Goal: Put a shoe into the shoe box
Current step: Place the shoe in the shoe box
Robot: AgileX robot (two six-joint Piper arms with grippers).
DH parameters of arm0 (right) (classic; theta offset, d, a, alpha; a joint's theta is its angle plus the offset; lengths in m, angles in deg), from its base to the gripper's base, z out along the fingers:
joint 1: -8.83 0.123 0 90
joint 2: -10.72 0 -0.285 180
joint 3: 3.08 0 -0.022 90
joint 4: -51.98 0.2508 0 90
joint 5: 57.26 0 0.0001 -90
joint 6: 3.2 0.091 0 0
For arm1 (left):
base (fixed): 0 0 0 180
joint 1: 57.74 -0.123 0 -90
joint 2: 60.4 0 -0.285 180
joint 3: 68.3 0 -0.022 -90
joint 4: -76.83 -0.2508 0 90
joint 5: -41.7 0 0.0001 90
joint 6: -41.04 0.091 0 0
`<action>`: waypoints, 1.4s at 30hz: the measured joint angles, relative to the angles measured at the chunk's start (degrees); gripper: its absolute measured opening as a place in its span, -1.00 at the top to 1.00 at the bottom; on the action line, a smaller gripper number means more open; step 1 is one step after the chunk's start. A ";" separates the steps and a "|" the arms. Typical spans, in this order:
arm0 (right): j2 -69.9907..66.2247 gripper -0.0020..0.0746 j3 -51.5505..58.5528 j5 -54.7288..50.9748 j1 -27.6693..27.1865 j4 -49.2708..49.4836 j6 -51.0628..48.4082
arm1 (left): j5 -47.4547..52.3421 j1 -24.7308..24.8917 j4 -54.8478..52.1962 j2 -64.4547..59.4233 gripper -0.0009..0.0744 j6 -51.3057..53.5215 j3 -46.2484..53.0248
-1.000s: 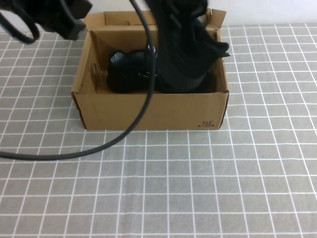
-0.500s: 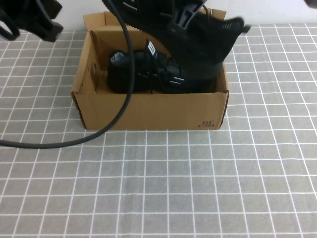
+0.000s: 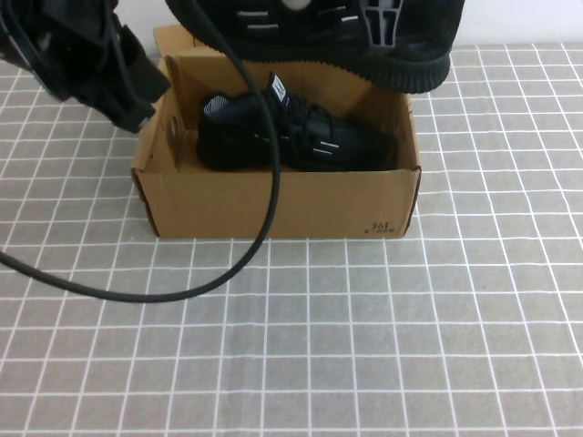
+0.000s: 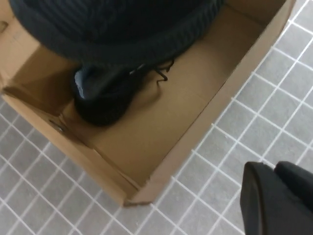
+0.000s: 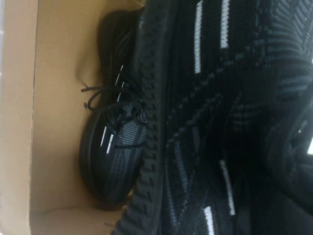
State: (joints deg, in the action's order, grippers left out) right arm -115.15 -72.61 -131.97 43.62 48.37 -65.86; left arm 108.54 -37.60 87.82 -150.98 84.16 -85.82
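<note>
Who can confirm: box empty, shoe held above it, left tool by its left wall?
Not empty: high view shows a black shoe lying in the shoe box. Raised shoe hangs above at the right tool; left tool by the left wall.

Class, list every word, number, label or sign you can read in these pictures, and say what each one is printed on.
Small dark print, perhaps "361", too blurred to be sure: front wall of the cardboard box, lower right corner.
White tag on the tongue of the shoe in the box: marking too small to read.
Raised shoe over the box: white stripes only, no readable text.
Left gripper, right gripper: no text visible.
</note>
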 joint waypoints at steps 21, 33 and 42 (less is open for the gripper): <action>-1.52 0.81 4.53 0.07 1.05 2.97 -5.14 | -6.22 0.00 -0.25 0.00 0.97 0.00 -2.03; -5.34 0.81 4.78 1.14 4.36 2.29 -3.66 | -2.80 0.00 -13.47 0.00 0.97 -1.77 -2.03; -7.39 0.81 4.78 2.93 5.72 -0.91 -1.15 | -2.07 -0.08 -19.30 1.15 0.97 -5.27 -2.03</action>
State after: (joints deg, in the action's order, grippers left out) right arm -122.54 -67.83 -129.04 49.35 47.45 -67.01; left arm 106.47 -37.68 68.52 -149.83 78.90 -87.85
